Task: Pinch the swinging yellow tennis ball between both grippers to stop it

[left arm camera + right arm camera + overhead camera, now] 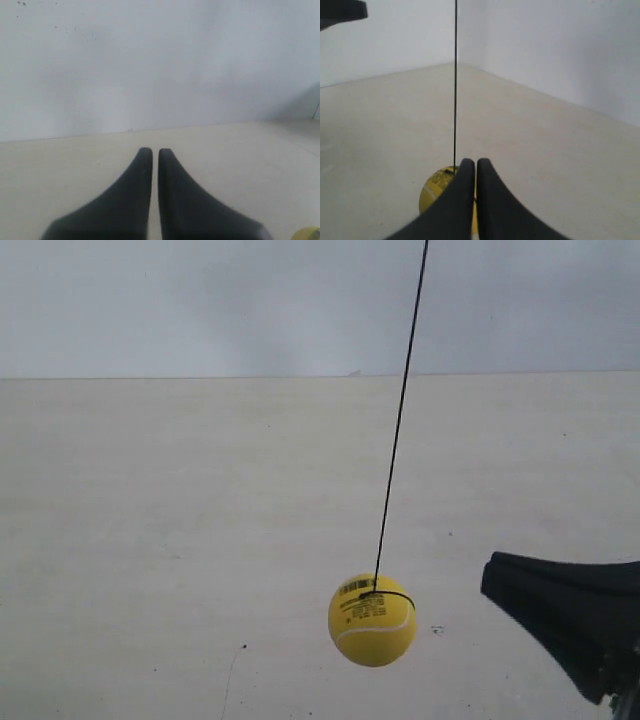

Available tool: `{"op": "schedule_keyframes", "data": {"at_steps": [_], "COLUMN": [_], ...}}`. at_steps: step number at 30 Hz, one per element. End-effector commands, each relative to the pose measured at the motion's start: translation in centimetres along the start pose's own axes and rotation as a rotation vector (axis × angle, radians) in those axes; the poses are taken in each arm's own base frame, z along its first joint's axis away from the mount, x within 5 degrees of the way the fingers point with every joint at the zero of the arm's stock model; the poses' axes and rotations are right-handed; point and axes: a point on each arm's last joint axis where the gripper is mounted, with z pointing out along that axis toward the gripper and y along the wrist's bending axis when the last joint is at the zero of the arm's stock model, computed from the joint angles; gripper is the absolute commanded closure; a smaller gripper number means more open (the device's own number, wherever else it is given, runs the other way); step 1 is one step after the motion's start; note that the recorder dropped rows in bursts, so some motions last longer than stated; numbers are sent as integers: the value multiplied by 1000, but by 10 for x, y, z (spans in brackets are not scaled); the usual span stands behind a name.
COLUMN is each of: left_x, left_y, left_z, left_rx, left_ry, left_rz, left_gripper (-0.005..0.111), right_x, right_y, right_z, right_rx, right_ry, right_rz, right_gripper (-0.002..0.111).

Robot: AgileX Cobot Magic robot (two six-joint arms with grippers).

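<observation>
The yellow tennis ball (372, 620) hangs on a thin black string (400, 410) well above the pale floor, barcode print facing the exterior camera. A black tapered gripper (492, 580) reaches in from the exterior view's right, its tip a short gap away from the ball. My right gripper (472, 162) is shut, and the ball (436, 189) sits close behind its jaws, partly hidden, with the string (455, 85) rising straight up. My left gripper (155, 151) is shut with nothing between the jaws. A sliver of the ball (307, 233) shows at the corner of the left wrist view.
A pale floor (150, 540) runs back to a grey-white wall (200, 300). Two walls meet in a corner (460, 62) in the right wrist view. A dark piece of the other arm (340, 12) shows at that view's edge, well beyond the ball.
</observation>
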Motion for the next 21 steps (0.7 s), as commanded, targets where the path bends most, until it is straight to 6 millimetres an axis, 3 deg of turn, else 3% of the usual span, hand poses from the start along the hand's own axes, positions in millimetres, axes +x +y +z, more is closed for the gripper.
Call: {"op": "schedule_keyframes", "data": {"at_steps": [1,8,17,21], "left_x": [1,1,3,12], "left_y": [0,0,0,-6], "left_z": [0,0,2,15], "left_rx": [3,3,2,64], "left_ry": [-10,-10,9,59], "left_rz": [-21,-15,6,47], "left_gripper": [102,102,102,102], "right_x": [10,21,21,19], "right_y": [-1,-5,-7,-11], "right_z": [16,38,39,41], "right_rx": [-85,-182,-169,-129], "right_ry": [77,125,129,114], "right_rz": [22,61,47,44], "right_gripper": [108,108,108,108]}}
